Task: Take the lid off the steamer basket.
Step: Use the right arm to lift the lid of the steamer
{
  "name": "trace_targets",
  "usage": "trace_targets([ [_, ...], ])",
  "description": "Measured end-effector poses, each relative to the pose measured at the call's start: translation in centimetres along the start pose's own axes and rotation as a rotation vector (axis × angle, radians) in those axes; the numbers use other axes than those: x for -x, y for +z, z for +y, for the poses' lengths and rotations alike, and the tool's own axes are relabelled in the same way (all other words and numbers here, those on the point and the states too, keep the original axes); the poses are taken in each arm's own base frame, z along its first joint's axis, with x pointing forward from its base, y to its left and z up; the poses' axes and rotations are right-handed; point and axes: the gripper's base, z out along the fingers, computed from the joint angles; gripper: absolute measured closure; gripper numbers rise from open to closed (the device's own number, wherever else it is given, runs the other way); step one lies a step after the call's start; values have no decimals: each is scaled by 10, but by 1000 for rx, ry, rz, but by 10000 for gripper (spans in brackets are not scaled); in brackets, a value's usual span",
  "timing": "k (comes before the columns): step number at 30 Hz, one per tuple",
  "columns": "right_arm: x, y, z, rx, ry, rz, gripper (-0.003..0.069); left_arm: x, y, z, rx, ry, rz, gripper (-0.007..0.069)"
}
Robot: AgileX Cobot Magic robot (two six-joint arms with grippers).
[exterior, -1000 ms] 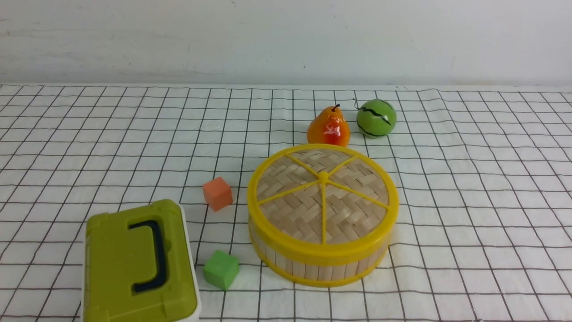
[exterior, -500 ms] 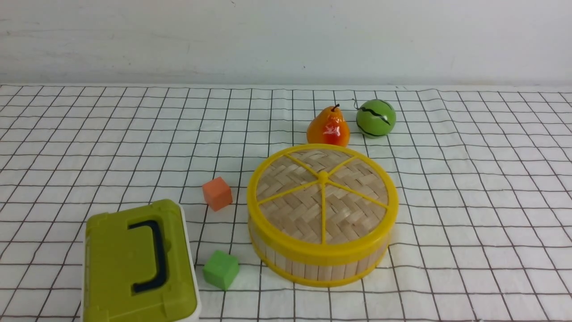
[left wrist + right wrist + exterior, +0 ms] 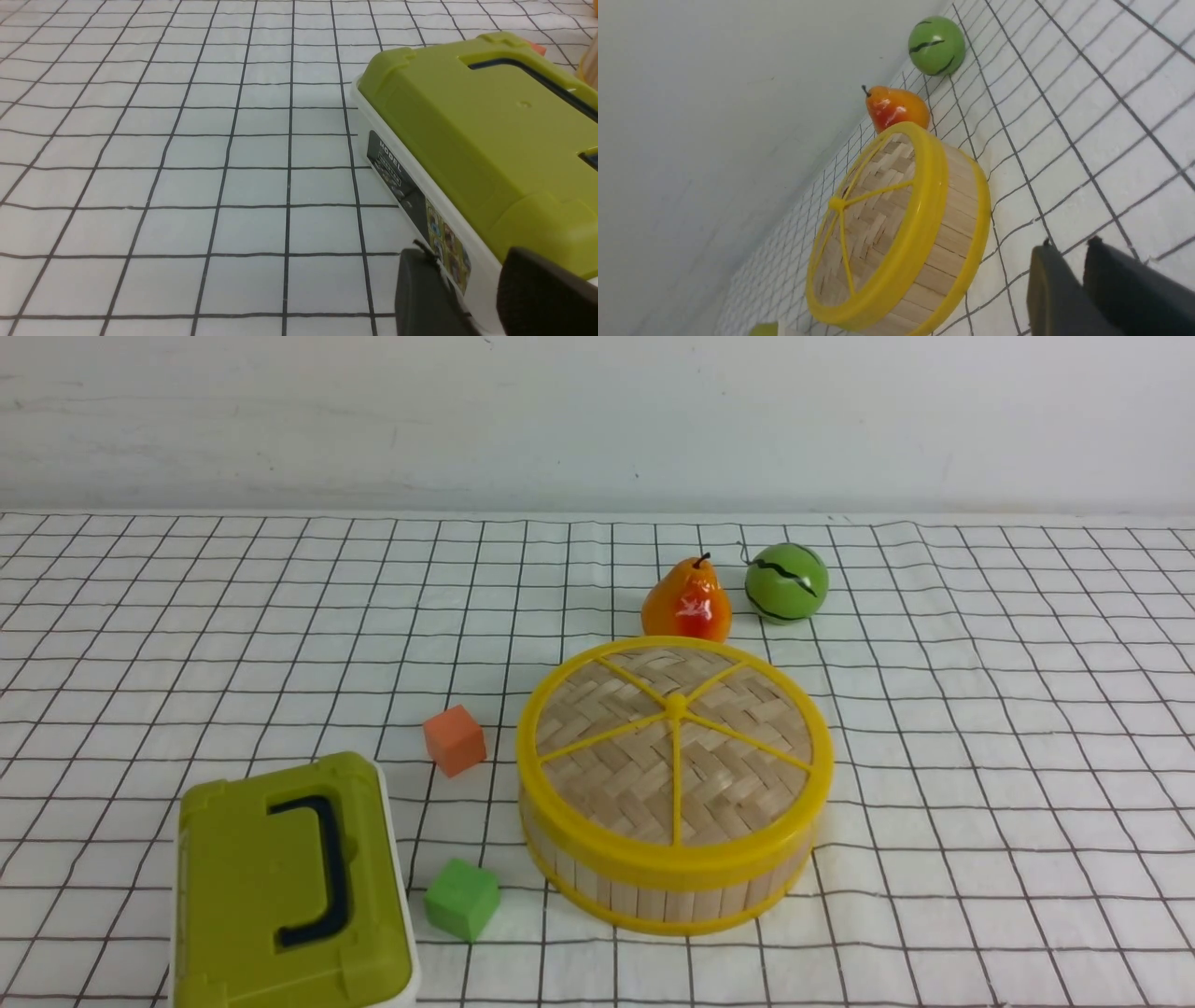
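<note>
front view: the steamer basket (image 3: 653, 887) stands on the table (image 3: 980, 756) a little right of centre, towards the near edge. the lid (image 3: 674, 737) is seated flat on it, its yellow rim flush with the basket's top ring all the way round. a toy pear (image 3: 687, 602) lies just behind the basket and a green striped ball (image 3: 786, 581) beside the pear, both towards the far edge. an orange cube (image 3: 455, 739) and a green cube (image 3: 461, 898) lie to the basket's left, clear of it. an olive-green box (image 3: 289, 896) sits at the near edge on the left. neither arm enters this view.

right wrist view: the right gripper (image 3: 1071, 247) hovers low over the cloth to the right of the basket, well short of it, its fingers almost together and holding nothing.

left wrist view: the left gripper (image 3: 469, 261) is close beside the box, its fingers parted with nothing clamped between them.

progress, as judged: no part of the task is done. nothing touches the lid. the approach, a hold on the rim or centre knob, the lift and the set-down all remain. the right gripper looks the nearer candidate, and it would have to open first.
</note>
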Motion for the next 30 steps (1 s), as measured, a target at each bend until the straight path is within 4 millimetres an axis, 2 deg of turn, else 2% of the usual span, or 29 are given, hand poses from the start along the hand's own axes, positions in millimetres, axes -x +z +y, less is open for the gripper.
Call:
trace_targets([
  [1,2,-1,4,9,-29,-4,551,0,0,0,0,0,0,386],
  [5,31,-12,57,34,-394,73,642,0,0,0,0,0,0,384],
  [6,30,-12,56,29,-399,83,652,0,0,0,0,0,0,384],
  [7,43,-9,74,-5,-513,161,676,0,0,0,0,0,0,384],
  [8,47,-10,79,-5,-545,170,678,0,0,0,0,0,0,384],
  [9,60,-5,95,-28,-626,230,681,0,0,0,0,0,0,384],
  [12,86,10,124,-76,-815,408,681,0,0,0,0,0,0,384],
  [13,88,11,126,-78,-818,407,681,0,0,0,0,0,0,384],
  [14,99,21,137,-80,-878,482,681,0,0,0,0,0,0,384],
  [15,98,20,136,-79,-882,491,681,0,0,0,0,0,0,384],
  [17,111,39,152,-58,-922,574,680,0,0,0,0,0,0,384],
  [21,114,73,167,-11,-981,710,673,0,0,0,0,0,0,384],
  [22,114,73,167,-11,-981,710,673,0,0,0,0,0,0,384],
  [23,111,88,170,-8,-1024,772,671,0,0,0,0,0,0,384],
  [25,109,97,172,-10,-1045,803,671,0,0,0,0,0,0,384],
  [30,97,149,188,-38,-1091,904,670,0,0,0,0,0,0,384],
])
